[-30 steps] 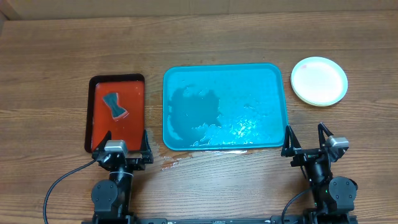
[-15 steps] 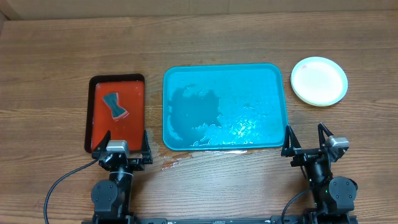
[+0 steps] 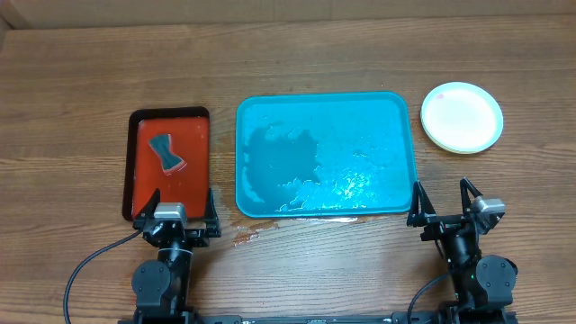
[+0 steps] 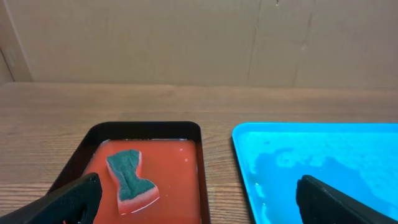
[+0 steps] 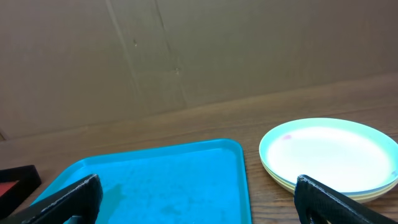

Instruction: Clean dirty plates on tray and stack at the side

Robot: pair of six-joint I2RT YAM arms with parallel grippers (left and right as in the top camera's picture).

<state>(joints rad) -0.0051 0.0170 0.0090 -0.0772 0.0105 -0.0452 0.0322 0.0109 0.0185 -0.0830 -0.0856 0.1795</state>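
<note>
You have plates (image 3: 462, 117) stacked beside the wet tray (image 3: 360, 103), so left claw (image 3: 183, 202) and right claw (image 3: 440, 193) park released; job looks done.

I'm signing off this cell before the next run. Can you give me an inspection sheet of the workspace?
Surface: wooden table; wet smear by the blue tray's near edge.
Job's things: blue tray holds no plates, only a water film; plates stacked on the table to its right, mint-green rim on top, yellow-green below.
Clutter: red tray with reddish liquid and a sponge lying in it.
Grippers: left gripper and right gripper both open, empty, at the table's near edge.
Cables: black cable loops beside the left arm's base; another by the right.
Surroundings: cardboard wall behind the table.
</note>
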